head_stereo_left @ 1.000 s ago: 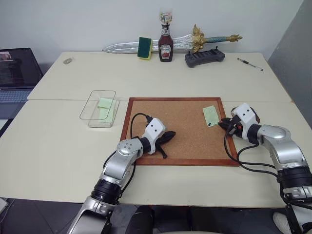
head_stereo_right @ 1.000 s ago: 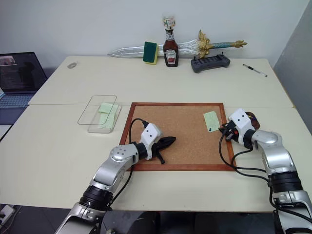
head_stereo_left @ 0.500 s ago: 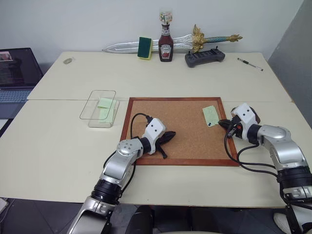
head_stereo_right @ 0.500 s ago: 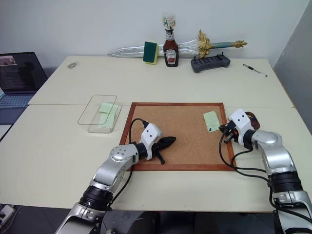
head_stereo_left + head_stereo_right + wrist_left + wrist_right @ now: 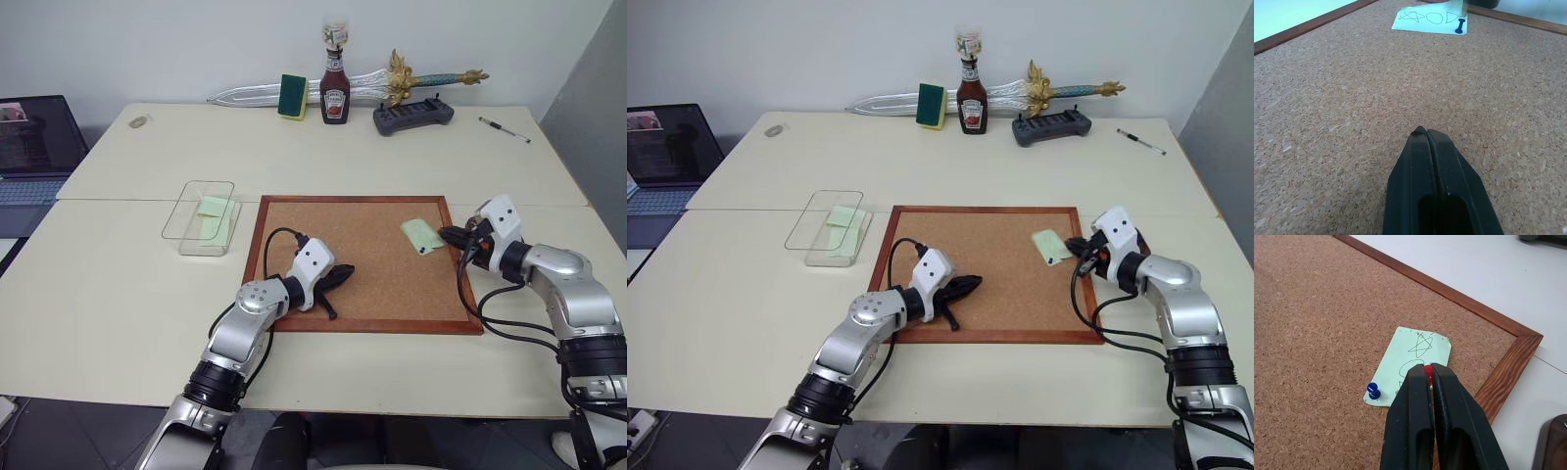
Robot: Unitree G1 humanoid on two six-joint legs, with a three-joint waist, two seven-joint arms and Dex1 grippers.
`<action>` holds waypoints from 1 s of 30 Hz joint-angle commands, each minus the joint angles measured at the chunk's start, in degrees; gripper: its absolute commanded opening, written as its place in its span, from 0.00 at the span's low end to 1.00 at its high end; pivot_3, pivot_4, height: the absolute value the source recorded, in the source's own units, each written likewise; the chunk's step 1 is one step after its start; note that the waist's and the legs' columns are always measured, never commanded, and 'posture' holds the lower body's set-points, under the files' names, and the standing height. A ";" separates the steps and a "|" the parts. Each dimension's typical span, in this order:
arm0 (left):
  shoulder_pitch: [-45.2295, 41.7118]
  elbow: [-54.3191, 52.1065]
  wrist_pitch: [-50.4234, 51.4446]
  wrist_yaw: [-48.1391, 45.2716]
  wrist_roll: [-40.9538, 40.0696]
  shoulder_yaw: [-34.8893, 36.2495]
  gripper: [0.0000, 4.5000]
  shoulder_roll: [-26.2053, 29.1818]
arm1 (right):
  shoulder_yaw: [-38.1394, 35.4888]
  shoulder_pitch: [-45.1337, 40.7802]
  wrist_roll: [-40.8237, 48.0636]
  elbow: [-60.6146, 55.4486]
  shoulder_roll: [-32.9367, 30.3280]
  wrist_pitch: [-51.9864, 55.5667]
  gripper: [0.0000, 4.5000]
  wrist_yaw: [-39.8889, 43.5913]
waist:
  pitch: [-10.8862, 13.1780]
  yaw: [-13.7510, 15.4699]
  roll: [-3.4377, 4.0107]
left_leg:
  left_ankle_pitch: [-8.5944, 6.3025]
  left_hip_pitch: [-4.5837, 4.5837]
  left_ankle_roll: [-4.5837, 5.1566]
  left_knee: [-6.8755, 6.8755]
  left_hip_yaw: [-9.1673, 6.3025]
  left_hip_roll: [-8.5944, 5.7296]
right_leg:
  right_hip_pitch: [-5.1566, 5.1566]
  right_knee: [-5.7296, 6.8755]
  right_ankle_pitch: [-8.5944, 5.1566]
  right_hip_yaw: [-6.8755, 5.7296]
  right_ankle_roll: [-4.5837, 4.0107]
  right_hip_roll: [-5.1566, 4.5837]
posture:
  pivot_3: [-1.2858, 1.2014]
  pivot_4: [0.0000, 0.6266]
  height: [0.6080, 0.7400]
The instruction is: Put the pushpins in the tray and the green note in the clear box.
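My right gripper (image 5: 1428, 370) has its two black fingers pressed together on a red pushpin (image 5: 1427, 368), whose head shows as a small red spot between the tips. It hangs just above the green note (image 5: 1411, 365) near the right-hand edge of the cork board (image 5: 364, 257). The note bears a pen-drawn star and round shapes, and a blue pushpin (image 5: 1373, 391) sits at one of its corners. The dark maroon tray (image 5: 1554, 443) lies on the table (image 5: 127, 294) outside the board's wooden frame, just beside my right wrist. My left gripper (image 5: 1428, 135) is closed on nothing, fingers flat against each other, low over bare cork near the board's front left part, well apart from the note. The clear box (image 5: 200, 217) stands on the table to the left of the board, with pale green slips inside it. Along the far edge of the table are a toy sword (image 5: 294, 90), a green-and-yellow sponge (image 5: 290, 96), a ketchup bottle (image 5: 334, 86), a dark grey ridged holder (image 5: 412, 115) and a pen (image 5: 504, 128)
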 commanded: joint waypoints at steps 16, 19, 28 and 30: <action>2.32 2.54 2.80 -1.48 1.29 -3.88 0.00 -0.52 | -7.19 -4.48 -3.67 9.82 -4.03 6.06 0.01 -12.87 | -0.06 0.00 0.08 | -0.01 0.00 0.01 0.00 0.02 -0.02 | 0.01 0.00 0.00 0.01 0.00 -0.02 | 0.52 0.24 1.00; 2.37 2.54 2.81 -1.45 1.33 -3.86 0.00 -0.57 | -7.11 -5.38 -3.84 11.51 -4.26 6.92 0.01 -13.39 | -0.06 0.06 0.09 | -0.01 0.00 0.01 0.01 0.04 -0.02 | 0.01 0.00 0.00 0.02 0.00 -0.02 | 0.52 0.24 1.00; 2.77 2.23 2.89 -1.30 1.31 -3.86 0.00 -0.42 | -7.10 -6.70 -3.72 13.08 -4.28 8.29 0.26 -13.90 | -0.08 0.12 0.12 | 0.00 -0.01 0.01 0.00 0.03 -0.02 | 0.02 -0.01 0.00 0.02 0.00 -0.03 | 0.52 0.24 1.00; 2.81 2.20 2.88 -1.32 1.32 -3.85 0.00 -0.39 | -7.29 -6.82 -3.53 13.08 -4.23 8.24 0.37 -13.94 | -0.08 0.11 0.12 | 0.00 -0.01 0.01 0.00 0.03 -0.03 | 0.02 -0.01 0.00 0.02 0.00 -0.03 | 0.52 0.24 1.00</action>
